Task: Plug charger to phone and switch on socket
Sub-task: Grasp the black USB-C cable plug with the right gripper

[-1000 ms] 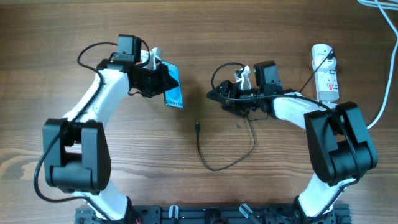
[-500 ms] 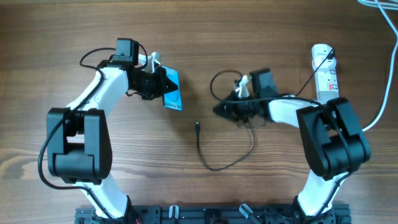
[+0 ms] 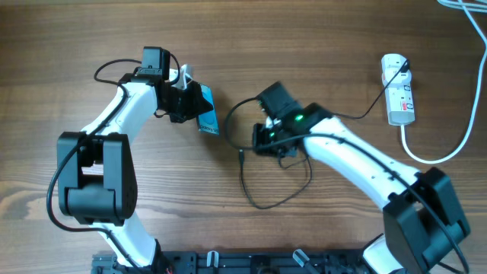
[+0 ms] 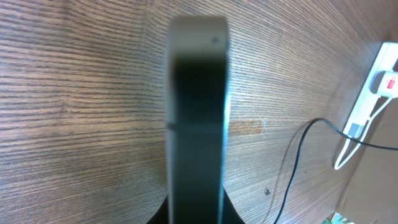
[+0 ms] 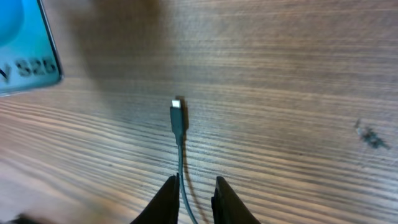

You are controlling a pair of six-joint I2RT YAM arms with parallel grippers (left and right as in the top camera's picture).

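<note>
Lying on the tabletop (image 3: 342, 46), the charger (image 5: 178, 121) is below the right pincer (image 5: 194, 190), narrowly parted (cable beneath its fingers (image 5: 166, 199), tip just ahead). The phone (image 3: 209, 118) is clamped by the left pincer (image 3: 190, 106), near that tip.

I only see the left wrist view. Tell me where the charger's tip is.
Observer: The charger has its tip lying on the table, just ahead of the right tool.
Operator: Say whether it's gripped.
Observer: No; the cable runs below fingers standing slightly apart.
Operator: Place the phone.
Observer: The phone, held in the left tool, is off to the tip's left, not touching it.
</note>
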